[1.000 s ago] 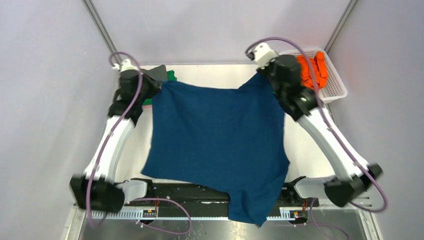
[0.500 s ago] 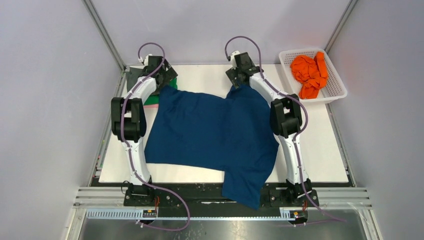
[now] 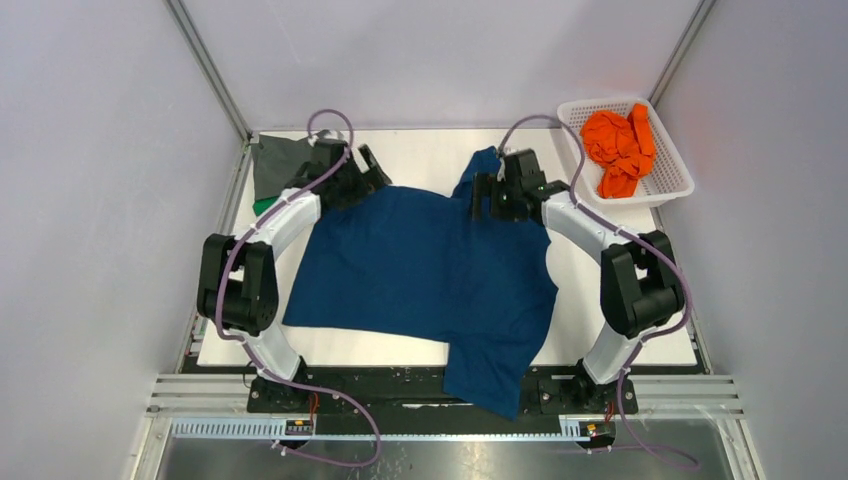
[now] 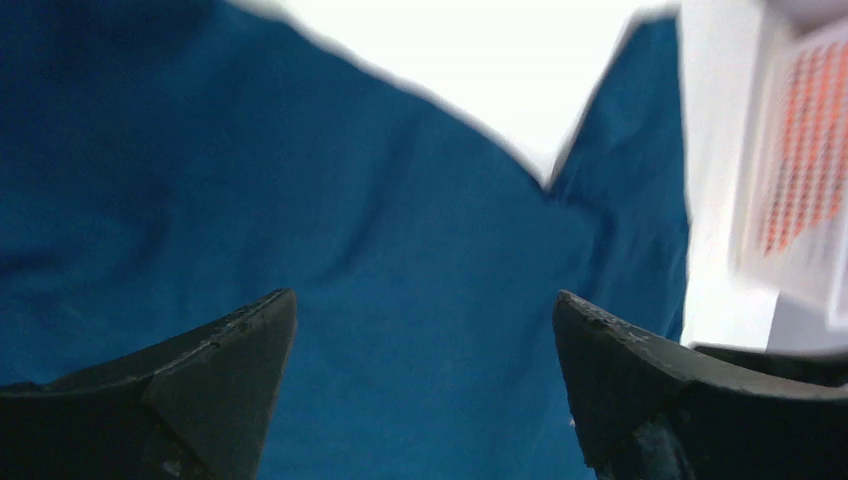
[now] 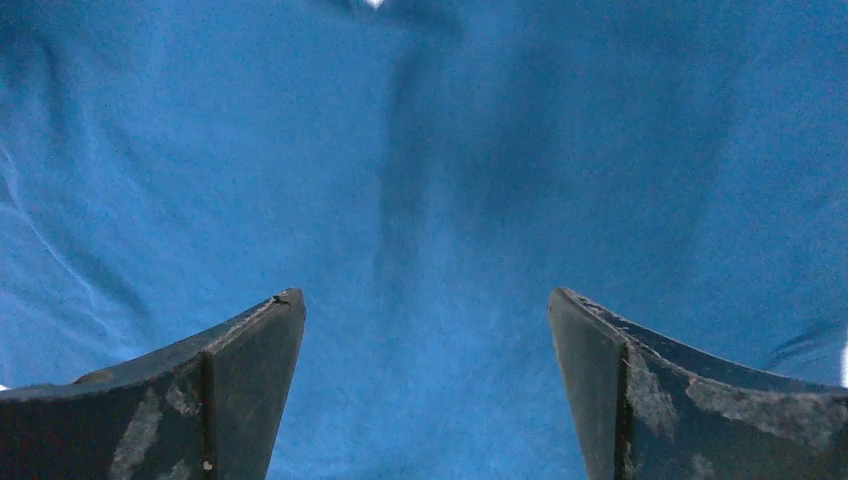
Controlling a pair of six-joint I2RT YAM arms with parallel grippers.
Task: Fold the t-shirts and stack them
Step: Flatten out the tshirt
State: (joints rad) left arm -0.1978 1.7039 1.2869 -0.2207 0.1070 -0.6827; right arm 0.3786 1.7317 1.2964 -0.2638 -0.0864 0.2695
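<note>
A large dark blue t-shirt [image 3: 420,270] lies spread over the white table [image 3: 531,300], one corner hanging over the near edge. My left gripper [image 3: 375,172] hovers open over its far left part, and the left wrist view has only blue cloth [image 4: 400,200] between the fingers [image 4: 230,370]. Over the far right part, by a raised sleeve, my right gripper [image 3: 480,195] is open too, with nothing between its fingers [image 5: 240,380] but blue cloth [image 5: 420,150] below. A grey t-shirt [image 3: 272,162] and a green one [image 3: 262,206] lie at the back left. An orange t-shirt [image 3: 618,145] sits in the basket.
The white mesh basket [image 3: 672,186] stands at the back right corner, also seen blurred at the right of the left wrist view as a basket [image 4: 800,170]. Pale walls enclose the table on three sides. A black rail [image 3: 400,385] runs along the near edge.
Both grippers have opened and let go of the blue t-shirt's far corners. Both arms swung inward over the cloth, which now lies on the table.
</note>
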